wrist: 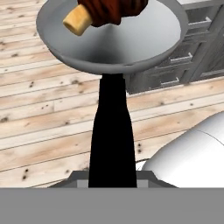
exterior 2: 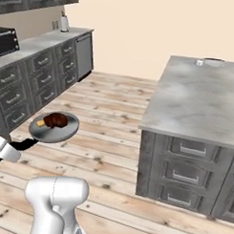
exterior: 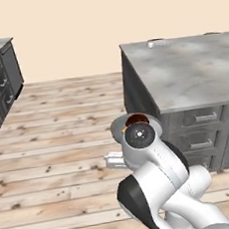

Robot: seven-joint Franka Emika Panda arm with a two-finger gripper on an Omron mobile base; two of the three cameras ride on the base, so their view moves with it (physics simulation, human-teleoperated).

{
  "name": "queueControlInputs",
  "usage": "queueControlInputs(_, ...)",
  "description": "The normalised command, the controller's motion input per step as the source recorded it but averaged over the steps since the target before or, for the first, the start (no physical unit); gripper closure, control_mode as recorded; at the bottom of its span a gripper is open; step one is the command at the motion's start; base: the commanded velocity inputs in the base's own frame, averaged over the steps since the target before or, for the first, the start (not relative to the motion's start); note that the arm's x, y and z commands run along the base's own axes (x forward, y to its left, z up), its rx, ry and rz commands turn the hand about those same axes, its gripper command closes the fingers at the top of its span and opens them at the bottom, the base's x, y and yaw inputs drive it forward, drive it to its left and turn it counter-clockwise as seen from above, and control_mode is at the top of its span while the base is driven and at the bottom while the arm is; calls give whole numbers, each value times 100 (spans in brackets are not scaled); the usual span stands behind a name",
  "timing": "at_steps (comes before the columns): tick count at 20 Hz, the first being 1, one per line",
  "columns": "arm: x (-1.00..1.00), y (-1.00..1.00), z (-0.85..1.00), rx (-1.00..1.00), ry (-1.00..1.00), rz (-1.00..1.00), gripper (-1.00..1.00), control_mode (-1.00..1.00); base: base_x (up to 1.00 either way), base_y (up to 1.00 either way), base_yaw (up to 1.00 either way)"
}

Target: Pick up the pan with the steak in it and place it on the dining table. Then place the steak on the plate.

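Note:
The grey pan [exterior 2: 54, 127] hangs level above the wooden floor, with the dark reddish steak [exterior 2: 55, 120] and its tan patch lying in it. My gripper [exterior 2: 11, 147] is shut on the pan's black handle [exterior 2: 25, 144] at the left edge of the right base view. In the hand view the handle [wrist: 112, 131] runs up from my gripper [wrist: 112, 178] to the pan [wrist: 118, 43], and the steak [wrist: 109, 11] lies at its far side. From the left base camera the arm covers most of the pan [exterior: 155, 124] and the steak [exterior: 135, 119] peeks over a joint. The dining table is the marble-topped island, with the plate near its far edge.
A marble-topped island [exterior: 182, 74] with grey drawers [exterior 2: 186, 174] stands just right of the pan. Small pale items [exterior 2: 200, 62] sit at its far edge. Grey drawer cabinets [exterior 2: 39, 73] line the left wall. Open wooden floor [exterior: 59, 142] lies between.

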Motion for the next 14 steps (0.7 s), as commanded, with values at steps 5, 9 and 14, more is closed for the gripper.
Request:
queueControlInputs(5,0,0,0,0,0,0,100,100,0,45,3)
queueControlInputs(9,0,0,0,0,0,0,100,100,37,0,0)
queueControlInputs(14,0,0,0,0,0,0,100,100,95,0,0)
